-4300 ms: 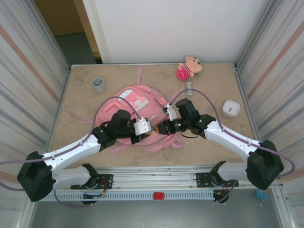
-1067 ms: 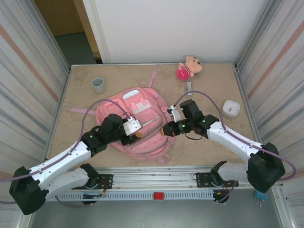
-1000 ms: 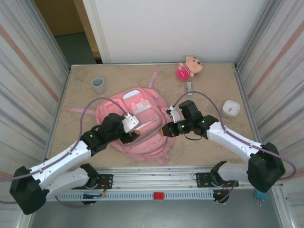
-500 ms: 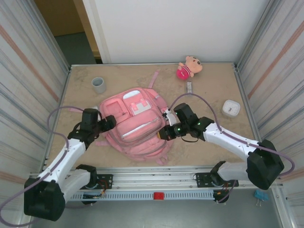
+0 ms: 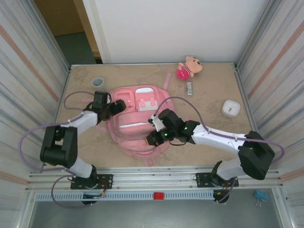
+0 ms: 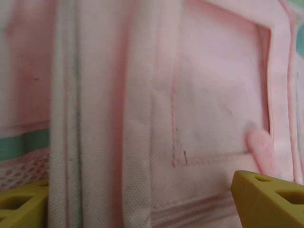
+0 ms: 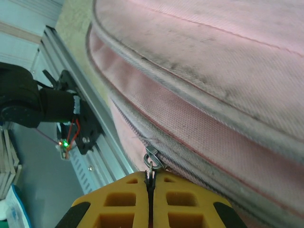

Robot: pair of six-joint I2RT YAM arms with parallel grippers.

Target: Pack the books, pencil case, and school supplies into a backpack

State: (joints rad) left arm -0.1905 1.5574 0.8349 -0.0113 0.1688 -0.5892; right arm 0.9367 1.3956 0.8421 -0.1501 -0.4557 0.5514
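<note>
Large pink fabric backpack (image 5: 137, 121) lies flat at the middle of the bench (image 5: 213, 80), front pockets up. The right claw (image 7: 151, 183) is clenched on the small metal zip pull (image 7: 151, 159) at the backpack's near edge, evidently to run the main zip. The left claw (image 5: 115, 105) is released, jaws wide against the backpack's far-left corner, probably to steady it.

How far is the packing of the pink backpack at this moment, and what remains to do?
Done: the backpack lies flat, front up; its contents are hidden. In hand: the right jaws are shut on its zip pull at the near side, the left jaws open at its far-left corner. Left: a small light grey piece lies out near the doll.
</note>
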